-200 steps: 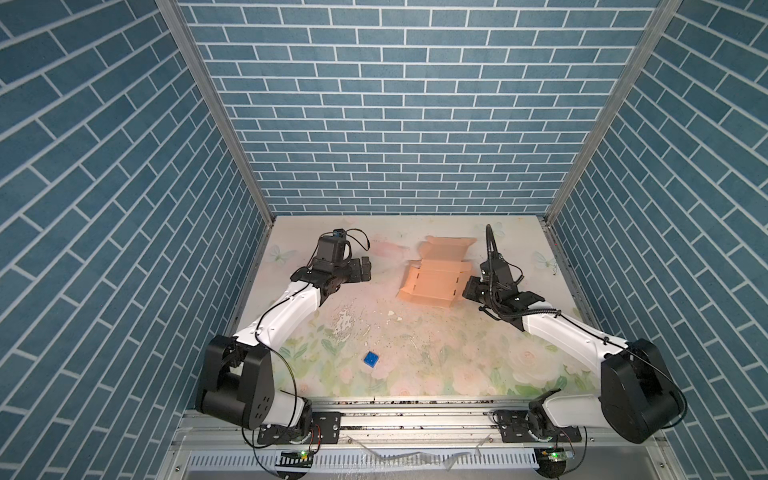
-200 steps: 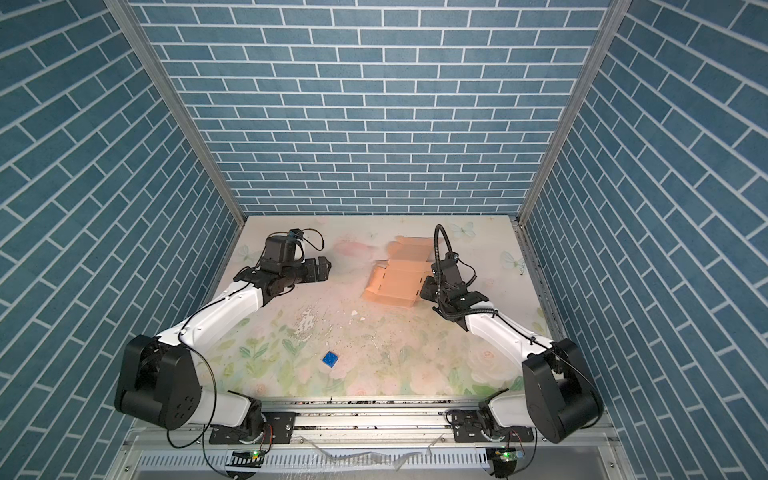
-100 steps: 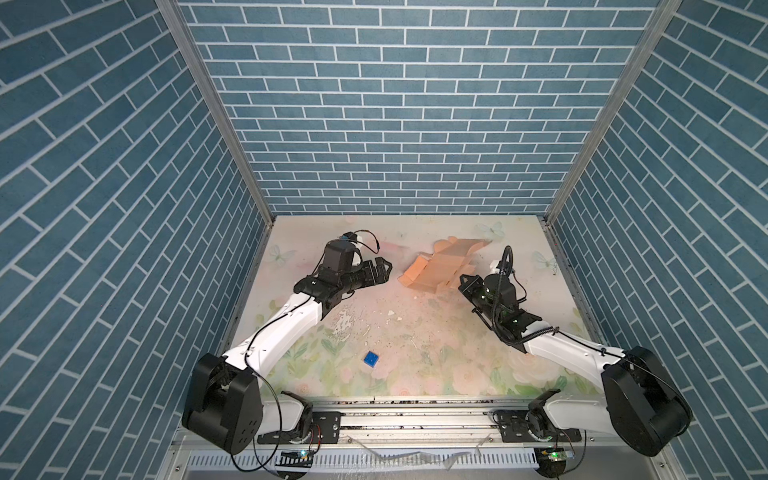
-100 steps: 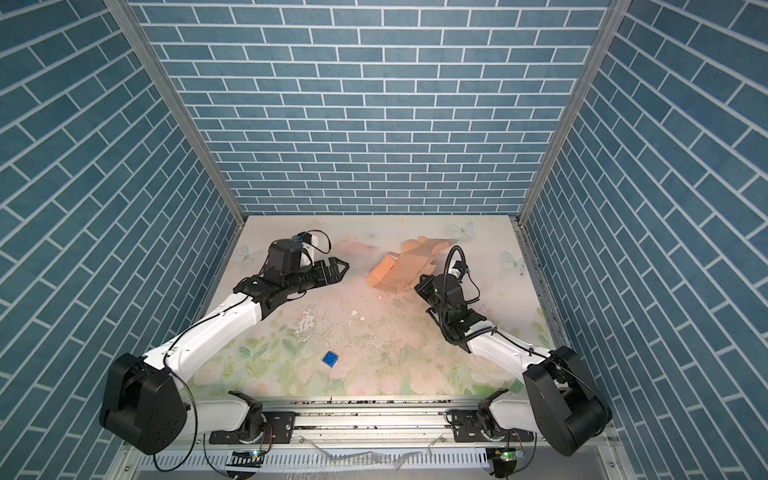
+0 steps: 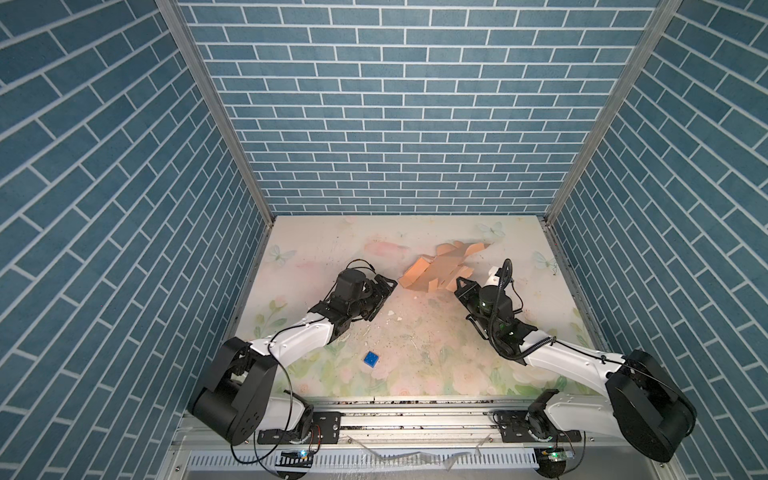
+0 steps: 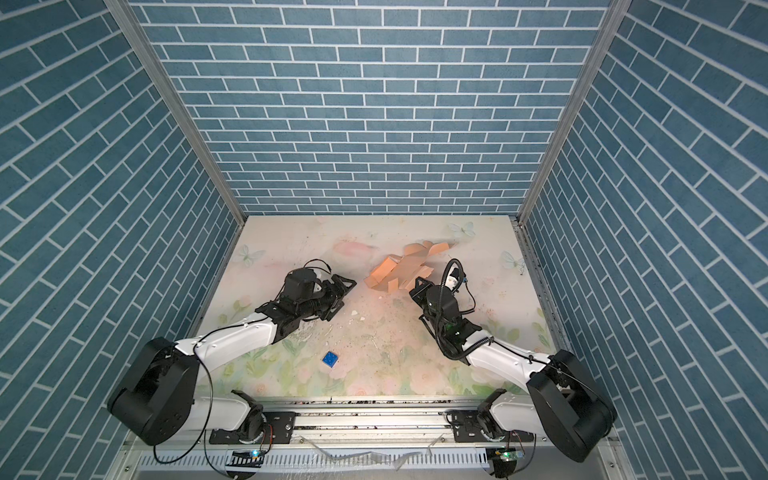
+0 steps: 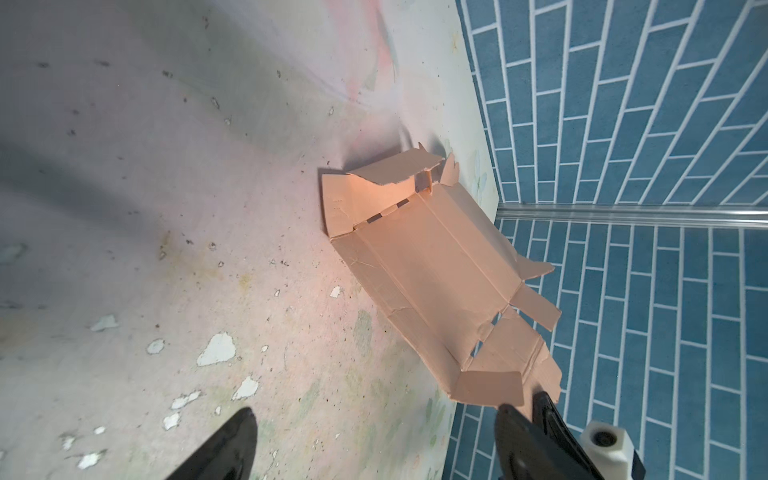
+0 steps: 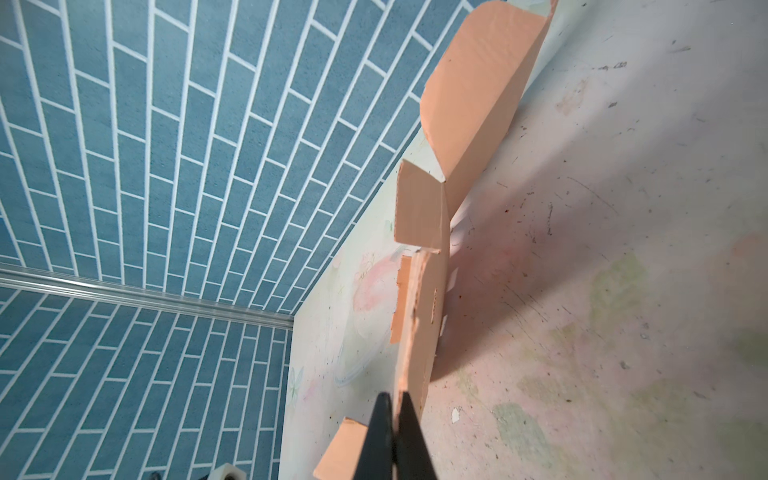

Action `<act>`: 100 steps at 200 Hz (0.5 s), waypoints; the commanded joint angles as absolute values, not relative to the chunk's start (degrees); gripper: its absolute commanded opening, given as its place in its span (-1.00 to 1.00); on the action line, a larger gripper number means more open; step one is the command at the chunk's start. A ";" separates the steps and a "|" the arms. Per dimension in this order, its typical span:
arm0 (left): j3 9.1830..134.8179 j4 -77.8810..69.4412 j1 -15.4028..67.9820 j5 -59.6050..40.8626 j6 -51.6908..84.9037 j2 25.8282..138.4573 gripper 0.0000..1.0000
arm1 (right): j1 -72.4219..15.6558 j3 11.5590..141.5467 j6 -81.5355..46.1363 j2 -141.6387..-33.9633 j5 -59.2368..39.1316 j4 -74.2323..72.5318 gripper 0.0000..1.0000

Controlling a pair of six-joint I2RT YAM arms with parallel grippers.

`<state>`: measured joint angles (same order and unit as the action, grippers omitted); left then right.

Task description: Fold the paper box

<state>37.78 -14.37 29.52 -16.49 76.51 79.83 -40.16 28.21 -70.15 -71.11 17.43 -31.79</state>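
We judged the fold barely begun. The paper box (image 5: 436, 270), tipped up on one long edge toward the far edge of the tabletop (image 5: 332, 249), right of the middle, was a mostly flat blank with no walls or lid formed. Our right gripper (image 8: 392, 401) pinched its end flap, plain only in the right wrist view. The left gripper (image 5: 382, 295) sat spread wide and empty just beside the box; its wrist view alone showed the creased inner face.

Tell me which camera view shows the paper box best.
The left wrist view: the paper box shows its inner face, creases and flaps plainly. In both top views it is small and distant. The right wrist view shows it nearly edge-on, pinched in the right gripper.
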 commanded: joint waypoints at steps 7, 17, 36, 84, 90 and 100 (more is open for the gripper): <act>37.46 -25.83 33.05 -13.43 88.04 83.79 0.78 | -41.04 26.44 -71.99 -69.04 20.64 -34.39 -1.00; 37.66 -28.28 34.18 -13.27 91.07 86.14 0.72 | -41.08 26.08 -71.98 -68.91 20.73 -34.71 -1.00; 38.47 -32.58 36.59 -12.35 94.81 90.44 0.59 | -41.14 25.84 -71.96 -68.56 20.57 -34.72 -1.00; 41.55 -37.06 42.47 -5.53 101.68 97.09 0.43 | -41.31 24.87 -71.74 -67.27 20.57 -34.54 -1.00; 42.03 -37.39 42.82 -5.00 102.09 97.62 0.42 | -41.31 24.87 -71.72 -66.99 20.51 -34.30 -1.00; 42.93 -37.53 43.30 -4.30 102.75 98.52 0.40 | -41.31 24.81 -71.46 -66.81 20.29 -33.93 -1.00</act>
<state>39.79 -33.28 42.11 -8.54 98.83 97.06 -40.95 25.41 -70.30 -68.53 19.16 -32.99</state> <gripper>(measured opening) 0.711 0.051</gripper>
